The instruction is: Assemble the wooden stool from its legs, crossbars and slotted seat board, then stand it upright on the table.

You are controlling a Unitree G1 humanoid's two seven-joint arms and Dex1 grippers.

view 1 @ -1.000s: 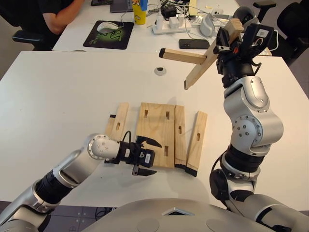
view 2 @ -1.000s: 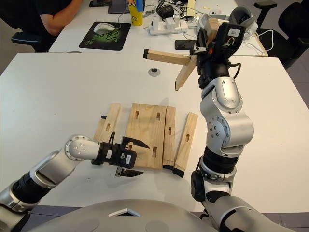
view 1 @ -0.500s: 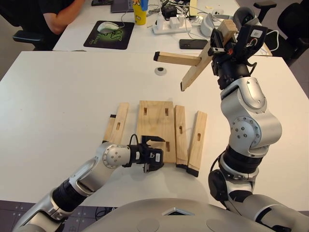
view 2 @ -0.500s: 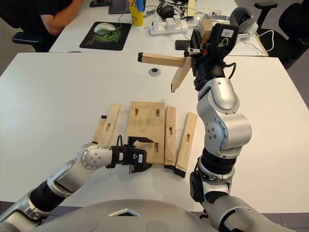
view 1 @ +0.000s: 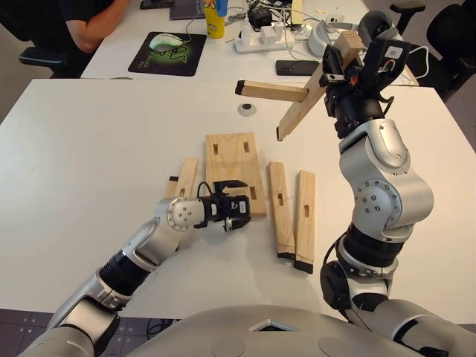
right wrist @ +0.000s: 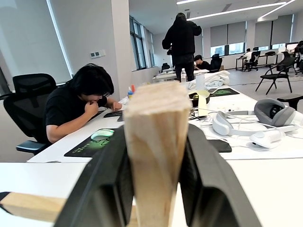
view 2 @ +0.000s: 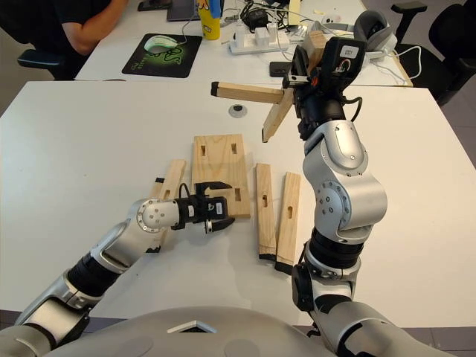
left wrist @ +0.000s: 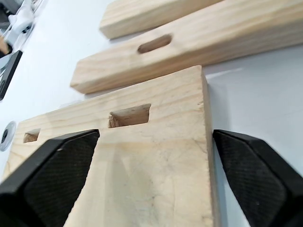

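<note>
White surface (view 1: 89, 149). Seat board (view 1: 233, 160) lies flat at centre, long axis near-far, with 3 loose legs (view 1: 277, 204) beside it. Joined leg-crossbar piece (view 1: 297, 97) is held high, far right, right gripper (view 1: 341, 67) jaws closed on it. Left gripper (view 1: 239, 207), the nearer arm, sits at the middle of the board's near edge. Its jaws are wide, 1 pad over the face, 1 just off the near edge, clamping nothing.

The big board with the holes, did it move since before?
Yes. The seat board has slid away from the robot, toward the small round grommet; its far edge now lies past the far end of the leg beside it.
</note>
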